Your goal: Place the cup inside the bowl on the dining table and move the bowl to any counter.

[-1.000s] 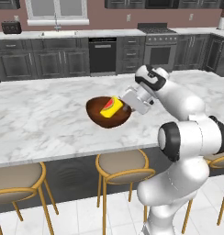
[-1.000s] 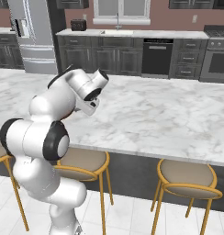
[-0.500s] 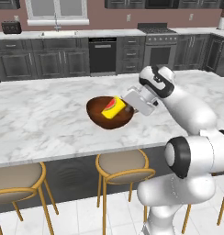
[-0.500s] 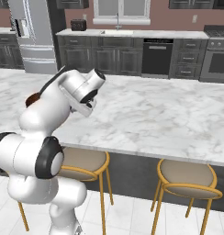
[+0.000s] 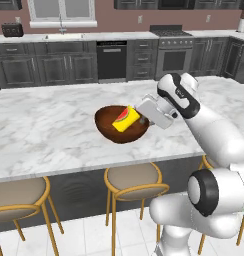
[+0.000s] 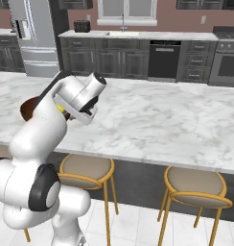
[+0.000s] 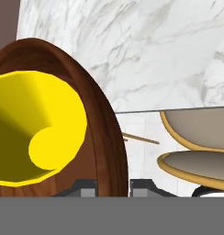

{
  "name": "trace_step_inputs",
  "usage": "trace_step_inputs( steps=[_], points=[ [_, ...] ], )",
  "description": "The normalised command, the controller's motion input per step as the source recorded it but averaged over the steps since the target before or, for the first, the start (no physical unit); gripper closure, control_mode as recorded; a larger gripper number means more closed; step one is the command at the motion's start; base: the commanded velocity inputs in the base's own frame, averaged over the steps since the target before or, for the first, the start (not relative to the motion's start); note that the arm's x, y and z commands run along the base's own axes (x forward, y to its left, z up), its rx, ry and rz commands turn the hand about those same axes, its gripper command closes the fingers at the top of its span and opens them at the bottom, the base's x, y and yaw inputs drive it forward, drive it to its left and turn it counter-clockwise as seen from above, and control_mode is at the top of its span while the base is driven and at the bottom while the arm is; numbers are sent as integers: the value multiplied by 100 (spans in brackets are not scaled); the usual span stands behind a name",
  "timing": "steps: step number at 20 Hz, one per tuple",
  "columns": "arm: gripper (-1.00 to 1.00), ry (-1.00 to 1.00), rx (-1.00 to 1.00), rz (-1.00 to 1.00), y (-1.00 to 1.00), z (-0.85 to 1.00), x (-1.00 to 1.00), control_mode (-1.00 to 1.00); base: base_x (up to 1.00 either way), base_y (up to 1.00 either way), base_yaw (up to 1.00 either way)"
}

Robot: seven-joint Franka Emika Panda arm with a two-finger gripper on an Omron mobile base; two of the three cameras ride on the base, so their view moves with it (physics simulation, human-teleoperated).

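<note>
Left base view: your bowl (image 5: 123,128) sits over the desk (image 5: 49,125), near its front edge, tilted toward the camera. Whether its base touches the marble, you cannot tell. The cup (image 5: 126,120) lies on its side inside the bowl, red mark up.

End effector (image 5: 145,120): clamped on the bowl's right rim. In the hand view one fingertip (image 7: 86,189) sits inside the wall and the other outside, the rim between them; cup (image 7: 36,131) mouth faces the lens, inside the bowl (image 7: 102,133).

Open room: bare marble lies to the bowl's left and behind it, up to the desk's far edge. An aisle separates that edge from the counter (image 5: 119,37) along the back wall, which carries a sink, a toaster (image 5: 15,30) at its left end and a stove (image 5: 169,32) to the right.

Front edge: stools (image 5: 134,180) stand just below it, under the bowl.

Right base view: the arm hides most of the bowl (image 6: 28,108); the desk (image 6: 176,125) to its right is bare marble.
</note>
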Motion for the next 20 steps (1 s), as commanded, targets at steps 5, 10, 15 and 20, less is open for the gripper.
trace_step_inputs(
  steps=[5,10,15,20],
  points=[
    [100,0,0,0,1,0,-4,-100,0,0,0],
    [100,0,0,0,0,0,0,-100,0,0,0],
    [100,0,0,0,0,0,0,-100,0,0,0],
    [100,0,0,0,0,0,-9,-100,0,0,0]
  ],
)
